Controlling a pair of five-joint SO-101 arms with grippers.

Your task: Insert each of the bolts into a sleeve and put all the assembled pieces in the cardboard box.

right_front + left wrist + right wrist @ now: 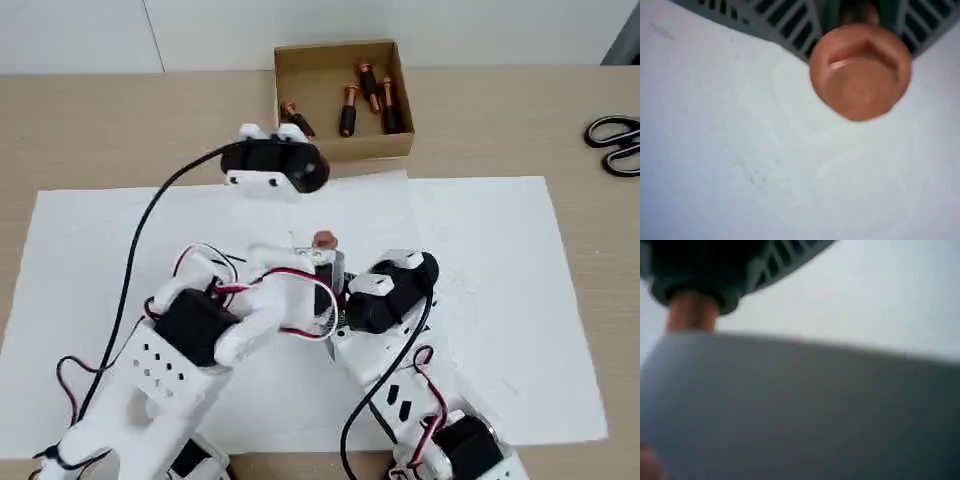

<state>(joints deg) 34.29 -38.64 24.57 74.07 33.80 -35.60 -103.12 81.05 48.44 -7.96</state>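
Where the two arms (300,290) meet over the middle of the white paper sheet (500,300), the high view shows a bolt (323,240) standing upright between them, its copper head uppermost and clear of the sheet. The cardboard box (345,150) sits at the table's (100,130) far edge, just beyond the paper's far edge, with four assembled pieces (348,110) lying loose inside. Scissors (615,143) lie at the table's right edge, well apart from the paper.

From the left wrist, the bolt's round head faces the camera with the paper behind it. Dark ribbed parts (765,25) stand close on both sides of its shank.

From the right wrist, the copper shank runs out of a dark rounded piece (690,287) beside another ribbed part (780,260). A blurred grey slab (815,410) hides its lower end.

I cannot tell which arm's jaws have hold of the bolt, nor how far either pair is open.
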